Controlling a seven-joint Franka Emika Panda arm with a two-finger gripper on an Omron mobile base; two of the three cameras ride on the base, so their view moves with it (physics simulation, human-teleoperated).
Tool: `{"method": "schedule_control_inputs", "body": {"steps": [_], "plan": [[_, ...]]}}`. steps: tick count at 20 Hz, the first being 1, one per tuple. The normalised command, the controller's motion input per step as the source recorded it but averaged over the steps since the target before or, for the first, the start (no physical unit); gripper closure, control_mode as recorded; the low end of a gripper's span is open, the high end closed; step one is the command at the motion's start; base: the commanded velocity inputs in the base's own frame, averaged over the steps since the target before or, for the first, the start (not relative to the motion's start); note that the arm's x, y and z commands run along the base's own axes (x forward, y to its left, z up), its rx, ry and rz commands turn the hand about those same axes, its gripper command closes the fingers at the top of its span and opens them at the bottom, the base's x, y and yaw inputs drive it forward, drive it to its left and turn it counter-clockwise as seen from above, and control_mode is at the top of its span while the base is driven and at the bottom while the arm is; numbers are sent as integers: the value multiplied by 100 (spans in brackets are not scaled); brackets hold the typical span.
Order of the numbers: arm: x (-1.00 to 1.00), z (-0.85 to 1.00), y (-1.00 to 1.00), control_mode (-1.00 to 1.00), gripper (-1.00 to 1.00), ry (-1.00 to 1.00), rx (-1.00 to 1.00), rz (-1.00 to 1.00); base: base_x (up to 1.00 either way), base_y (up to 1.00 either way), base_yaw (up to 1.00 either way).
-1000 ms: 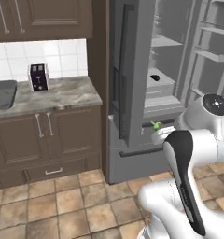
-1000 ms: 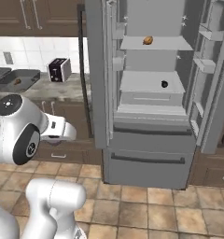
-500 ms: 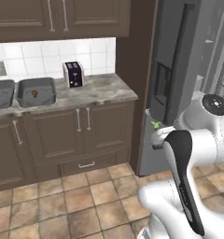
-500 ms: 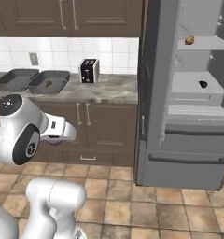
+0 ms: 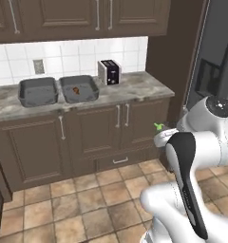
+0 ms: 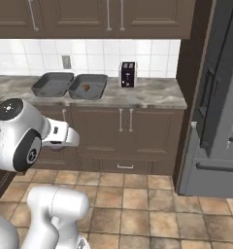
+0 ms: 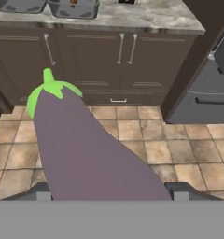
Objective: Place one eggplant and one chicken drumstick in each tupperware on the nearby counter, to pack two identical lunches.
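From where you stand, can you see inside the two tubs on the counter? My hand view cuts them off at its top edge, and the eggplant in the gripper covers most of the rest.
Observer: Yes. The right tupperware holds one reddish-brown chicken drumstick.
Operator: And the left one?
Observer: The left tupperware shows its bare grey bottom in both base views; I see no food in it.
Operator: Does anything stand beside them?
Observer: A silver toaster stands on the counter, to the right of the right tupperware and apart from it.
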Motion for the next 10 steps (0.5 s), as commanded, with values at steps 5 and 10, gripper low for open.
{"method": "schedule_control_inputs", "body": {"steps": [5, 10], "plan": [[0, 0, 0, 100, 100, 0, 0, 0, 39, 100, 0], [0, 0, 0, 100, 100, 0, 0, 0, 93, 63, -6]]}}
